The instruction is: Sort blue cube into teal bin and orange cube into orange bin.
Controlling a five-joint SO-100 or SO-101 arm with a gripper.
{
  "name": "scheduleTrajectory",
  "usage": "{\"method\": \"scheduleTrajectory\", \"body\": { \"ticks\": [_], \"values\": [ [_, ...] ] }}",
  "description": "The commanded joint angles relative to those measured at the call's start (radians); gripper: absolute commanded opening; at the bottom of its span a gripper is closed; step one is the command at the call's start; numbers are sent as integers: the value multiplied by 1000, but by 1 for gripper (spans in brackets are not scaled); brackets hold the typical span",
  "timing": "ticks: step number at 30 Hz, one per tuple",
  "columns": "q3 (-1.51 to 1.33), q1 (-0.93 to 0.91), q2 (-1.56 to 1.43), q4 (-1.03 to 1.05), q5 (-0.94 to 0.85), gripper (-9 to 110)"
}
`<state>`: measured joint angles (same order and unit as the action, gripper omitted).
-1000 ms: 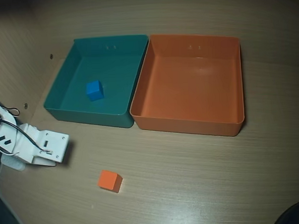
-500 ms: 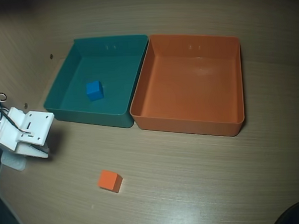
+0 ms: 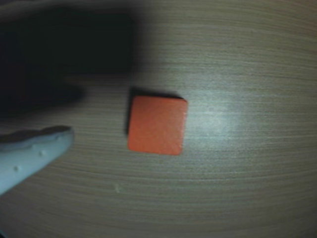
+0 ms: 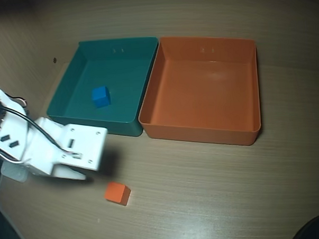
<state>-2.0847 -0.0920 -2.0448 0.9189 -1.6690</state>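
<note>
Orange cube (image 4: 117, 193) on table — end effector (image 4: 77, 173) beside (apart).

The support surface is a light wood-grain table (image 4: 216, 201) with a fine horizontal grain. Two shallow square trays rest directly on it, side by side with adjacent walls touching: the teal bin (image 4: 63, 105) on the left of the overhead view, the orange bin (image 4: 202, 132) on the right. The orange cube (image 4: 117, 193) sits alone on the bare tabletop, below the teal bin and well apart from both trays. In the wrist view, the orange cube (image 3: 157, 125) lies flat on the grain.
</note>
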Motion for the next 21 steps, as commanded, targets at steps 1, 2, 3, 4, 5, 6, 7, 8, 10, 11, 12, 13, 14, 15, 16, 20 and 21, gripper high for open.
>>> {"method": "scheduleTrajectory", "body": {
  "ticks": [1,2,3,4,5,6,7,8,10,11,12,13,14,15,16,20,21],
  "values": [
    [129,-14,98,-49,-3,28],
    [147,-15,126,-58,-3,28],
    [164,-15,149,-66,-3,28],
    [173,-20,169,-74,-3,28],
    [186,-32,187,-81,-5,28],
    [196,-44,201,-84,-5,28],
    [206,-55,212,-84,-5,28],
    [215,-64,221,-84,-6,28],
    [225,-75,233,-84,-6,28],
    [229,-78,239,-84,-6,28],
    [230,-78,249,-84,-6,28],
    [232,-80,259,-86,-6,28],
    [232,-80,270,-86,-6,28],
    [232,-80,284,-86,-6,28],
    [232,-80,296,-86,-6,28],
    [233,-80,341,-87,-8,28],
    [233,-80,350,-87,-8,28]
  ]
}}
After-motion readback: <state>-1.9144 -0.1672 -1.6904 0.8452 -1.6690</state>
